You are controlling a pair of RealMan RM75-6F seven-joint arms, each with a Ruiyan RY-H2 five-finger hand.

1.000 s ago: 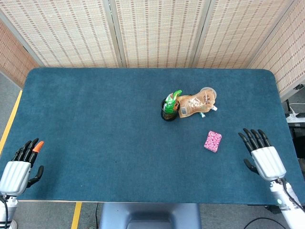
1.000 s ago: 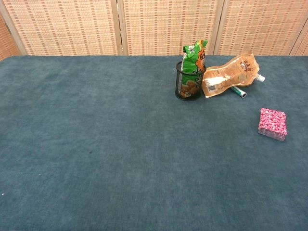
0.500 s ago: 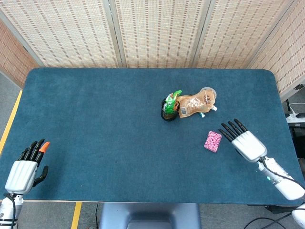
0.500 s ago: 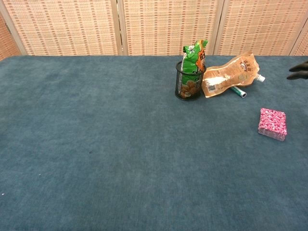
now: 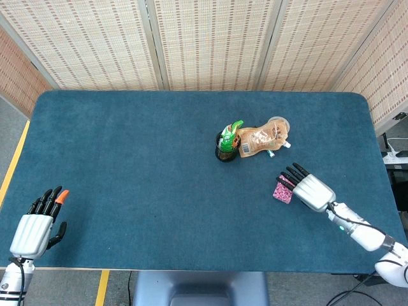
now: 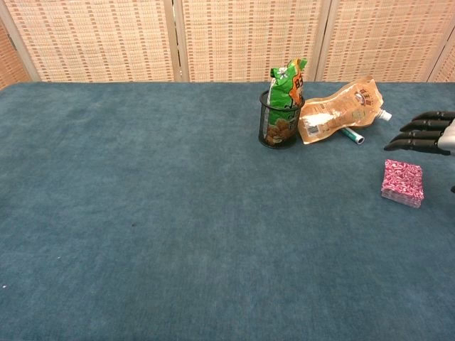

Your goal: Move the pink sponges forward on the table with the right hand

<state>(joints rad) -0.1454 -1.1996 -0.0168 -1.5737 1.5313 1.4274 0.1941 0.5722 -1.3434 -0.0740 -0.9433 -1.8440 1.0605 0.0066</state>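
I am only at the start of the job. The pink sponges (image 6: 402,182) sit flat on the blue table (image 5: 127,159), a stack near the black cup (image 5: 224,153), off to its right and closer to me. They have not gone forward yet. All of the push is left to do.

My right hand (image 5: 306,188) is low over the table at the far-right side of the sponges. Its fingers (image 6: 419,135) are stretched out and apart, and it holds nothing. From the chest view the fingers are just beyond the sponges, pointing toward the cup. I think they are not touching the stack yet, but the head view hides that edge, so I cannot be sure.

My left hand (image 5: 35,224) hangs far from the cup, at the near-left corner of the table, fingers straight, holding nothing.

A second ago my right hand was well to the right of the sponges, near the table edge. Now it has swung in beside them. The sponges, the cup with the green bag (image 5: 229,135), and the brown pouch (image 5: 261,139) leaning beside it are all where they were. My left hand has slid a little to the right.
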